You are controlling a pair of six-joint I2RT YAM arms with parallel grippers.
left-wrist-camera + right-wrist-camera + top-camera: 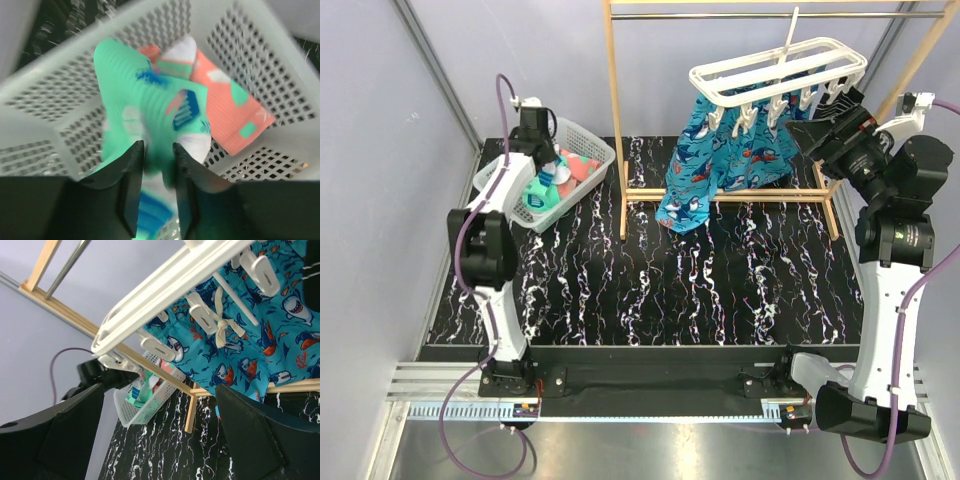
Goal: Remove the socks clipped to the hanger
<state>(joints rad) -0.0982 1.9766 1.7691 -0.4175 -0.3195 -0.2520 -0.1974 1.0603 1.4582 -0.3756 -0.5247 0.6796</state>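
Now, drop-off: the left tool hangs over the mesh basket, teal sock between its fingers; gripped or loose, I cannot tell. Right tool gapes by the hanger; next, find another sock.

In your left wrist view the teal sock smears into blur where it passes between the jaws of the left gripper and runs off the bottom edge. You cannot tell whether the jaws touch it. It covers part of the coral sock, and the near wall of the basket is blurred too. From above, the left gripper's own housing hides its jaws, and the socks in the basket are too small for you to count. In your right wrist view the fingers of the right gripper are cut off by the bottom edge. The hanger and the shark-print cloth run off the top and right edges.
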